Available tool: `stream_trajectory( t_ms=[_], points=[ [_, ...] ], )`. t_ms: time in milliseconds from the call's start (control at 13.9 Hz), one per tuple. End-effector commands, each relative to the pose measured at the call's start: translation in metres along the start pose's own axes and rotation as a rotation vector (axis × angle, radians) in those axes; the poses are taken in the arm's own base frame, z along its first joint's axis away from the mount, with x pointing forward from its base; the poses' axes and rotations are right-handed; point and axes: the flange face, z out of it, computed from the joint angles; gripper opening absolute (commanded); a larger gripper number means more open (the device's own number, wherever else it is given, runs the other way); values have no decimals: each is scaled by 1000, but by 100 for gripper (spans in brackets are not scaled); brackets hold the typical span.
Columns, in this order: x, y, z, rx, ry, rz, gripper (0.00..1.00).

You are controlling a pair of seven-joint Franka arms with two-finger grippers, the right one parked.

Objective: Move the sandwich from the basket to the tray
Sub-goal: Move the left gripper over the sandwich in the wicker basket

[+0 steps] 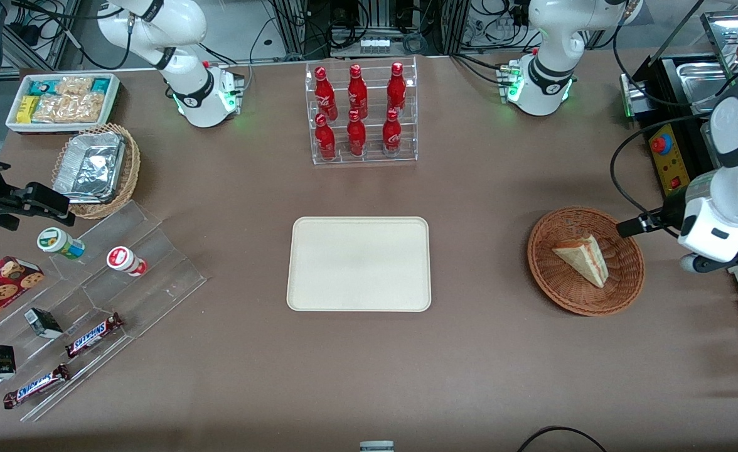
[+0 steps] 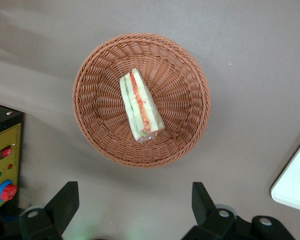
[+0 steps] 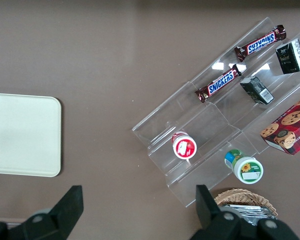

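The sandwich lies in the basket, filling edge up as the wrist view shows it, near the middle of the weave. The tray sits bare, well apart from the basket, toward the middle of the table.

The gripper hangs high above the table just beside the basket, toward the working arm's end, its fingers spread wide and holding nothing. In the front view its fingers show plainly by the basket's right edge, but its exact height is hard to judge.

Risks from here: the wedge is soft and narrow, so a squeeze across the bread faces could crush it or push out the filling. Fingers closing off-centre would likely tip it over. Coming down too deep, the fingertips could catch the wicker and drag or lift the light basket along.
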Motion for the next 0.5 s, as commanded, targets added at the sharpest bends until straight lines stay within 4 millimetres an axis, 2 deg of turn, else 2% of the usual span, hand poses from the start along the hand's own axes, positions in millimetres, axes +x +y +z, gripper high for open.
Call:
stream_trajectory(
  t_ms=[0,144,287,431],
  points=[
    [3,1,32,-24,29,-75,100],
    [3,0,59,-20,29,-113,100],
    [8,-13,77,-33,44,-207,100],
    [7,-12,97,-38,50,-307,100]
  ],
)
